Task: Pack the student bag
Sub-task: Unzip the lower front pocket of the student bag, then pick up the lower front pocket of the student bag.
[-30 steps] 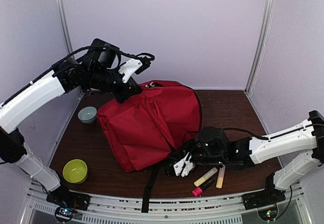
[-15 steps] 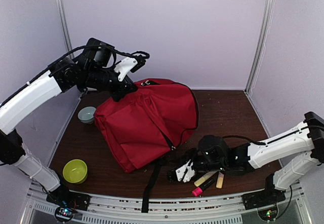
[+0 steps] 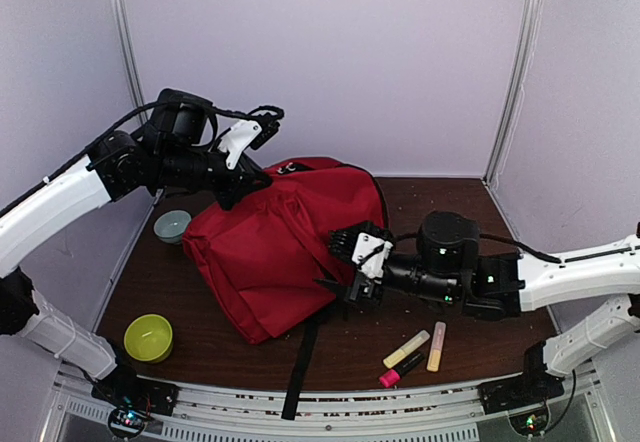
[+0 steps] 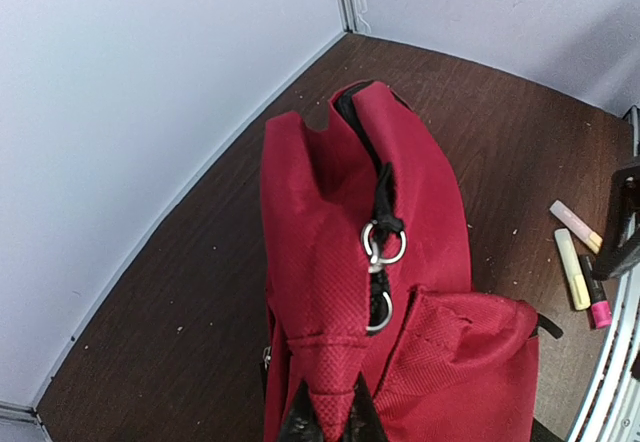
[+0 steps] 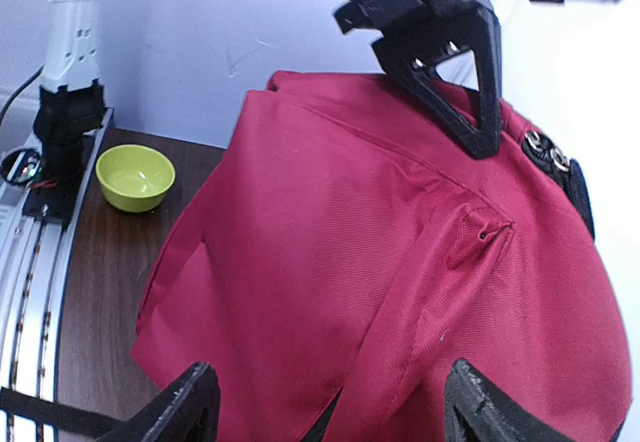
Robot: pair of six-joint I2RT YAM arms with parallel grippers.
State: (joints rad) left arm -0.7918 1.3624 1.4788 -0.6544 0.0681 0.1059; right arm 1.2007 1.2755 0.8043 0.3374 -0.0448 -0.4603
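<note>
The student bag [image 3: 285, 242], a large red backpack, stands in the middle of the table, and its top is pulled up. My left gripper [image 3: 240, 184] is shut on a fold of red fabric at the top of the bag [image 4: 345, 292]. Its tips [image 4: 330, 420] pinch that fold just below the two zip rings [image 4: 383, 247]. My right gripper [image 3: 350, 265] is open and hangs close to the bag's right side. In the right wrist view its fingers [image 5: 185, 410] stand wide apart in front of the red cloth [image 5: 380, 262] with nothing between them.
Three highlighters [image 3: 412, 350] lie on the table at the front right. A green bowl [image 3: 148, 337] sits at the front left and a grey-blue bowl [image 3: 172, 225] at the left behind the bag. A black strap [image 3: 300, 362] trails to the front edge.
My right gripper has opened. It has lifted from the table by the highlighters up to the bag's right side. My left arm has drawn the bag's top slightly left.
</note>
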